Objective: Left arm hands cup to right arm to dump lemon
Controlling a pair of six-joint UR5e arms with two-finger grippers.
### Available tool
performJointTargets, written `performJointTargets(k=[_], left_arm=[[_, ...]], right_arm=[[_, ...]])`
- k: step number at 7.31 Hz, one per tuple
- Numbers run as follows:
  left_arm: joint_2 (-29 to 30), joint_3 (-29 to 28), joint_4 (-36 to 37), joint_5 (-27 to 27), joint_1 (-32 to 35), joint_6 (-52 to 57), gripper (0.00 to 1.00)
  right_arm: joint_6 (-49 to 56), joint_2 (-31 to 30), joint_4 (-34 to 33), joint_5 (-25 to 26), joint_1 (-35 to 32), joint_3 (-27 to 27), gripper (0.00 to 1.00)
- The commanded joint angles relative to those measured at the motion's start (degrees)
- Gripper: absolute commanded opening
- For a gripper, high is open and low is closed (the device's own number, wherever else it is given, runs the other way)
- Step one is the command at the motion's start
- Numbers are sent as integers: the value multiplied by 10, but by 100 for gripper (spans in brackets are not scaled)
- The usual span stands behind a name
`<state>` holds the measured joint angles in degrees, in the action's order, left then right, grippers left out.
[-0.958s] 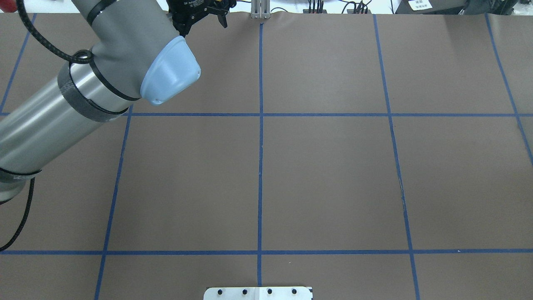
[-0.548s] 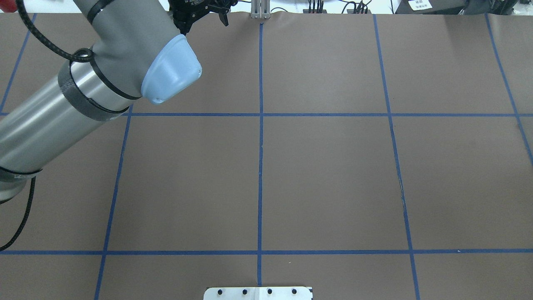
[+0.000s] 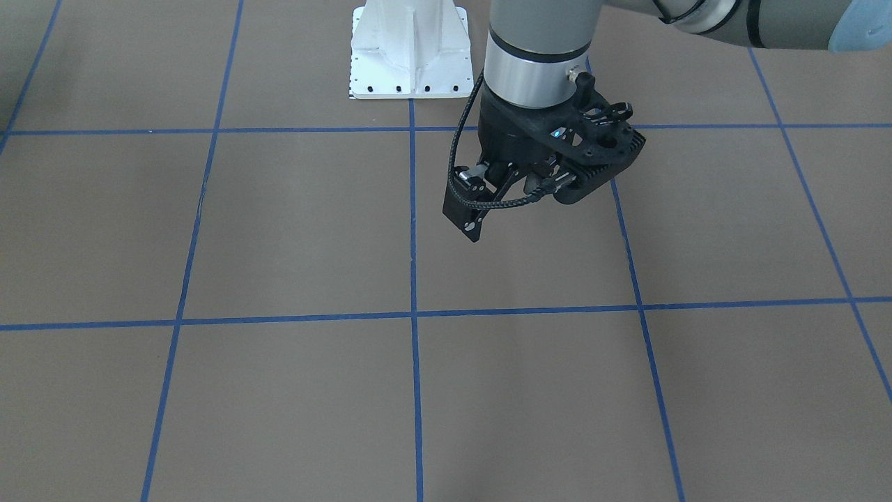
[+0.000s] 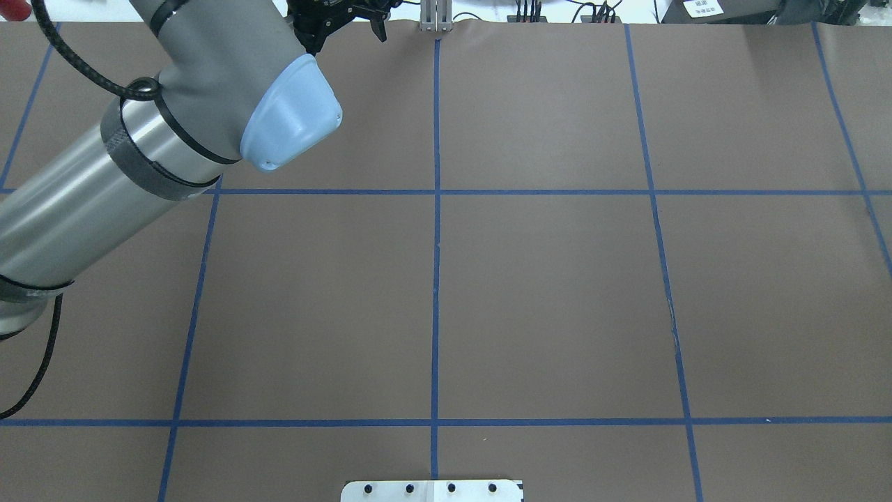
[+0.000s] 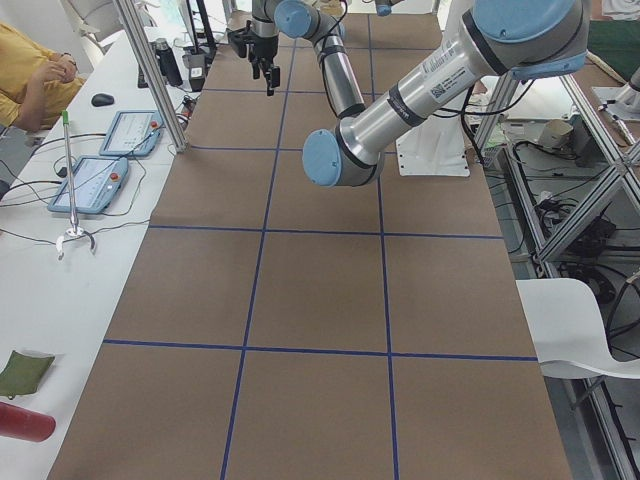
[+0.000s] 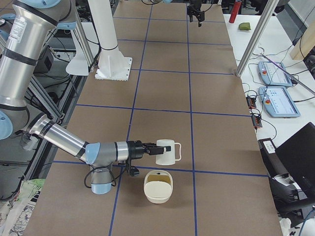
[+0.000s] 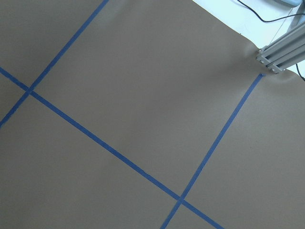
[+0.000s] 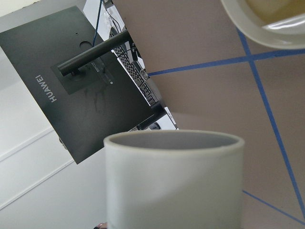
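The white cup [image 6: 165,152] hangs mouth-down above the table at the tip of my right gripper [image 6: 152,149], its handle pointing away from the arm. In the right wrist view the cup [image 8: 174,183] fills the bottom, and its inside looks grey. No fingers show there, but that gripper is closed on the cup. My left gripper [image 4: 348,31] is at the table's far edge, open and empty; it also shows as left gripper [image 3: 516,195] from the front. I cannot make out the lemon for certain.
A cream bowl [image 6: 158,186] with a yellowish inside stands on the table just below and beside the cup, also seen as bowl [image 8: 267,24]. A white base plate [image 3: 411,49], an aluminium post [image 4: 435,17], a black monitor [image 8: 71,86] and a seated person [image 5: 30,80] surround the table.
The left arm has drifted slightly toward the far edge of the table, with its gripper still open. Nothing else on the table has moved.
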<state>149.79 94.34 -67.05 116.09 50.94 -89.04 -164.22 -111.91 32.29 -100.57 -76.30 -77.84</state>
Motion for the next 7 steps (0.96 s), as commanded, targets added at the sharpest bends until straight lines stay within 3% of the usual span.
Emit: performJointTargets(k=[1, 3, 5, 7], left_arm=[[2, -1, -2, 4, -1, 0, 100], [6, -11, -6, 0, -1, 8, 100], [5, -15, -22, 1, -4, 8, 100], [5, -16, -26, 3, -5, 9, 100]], right_arm=[[109, 29, -74, 4, 1, -47, 0], [241, 84, -187, 5, 11, -99, 0], [456, 160, -277, 14, 67, -106, 0], [584, 247, -365, 117, 173, -104, 0]])
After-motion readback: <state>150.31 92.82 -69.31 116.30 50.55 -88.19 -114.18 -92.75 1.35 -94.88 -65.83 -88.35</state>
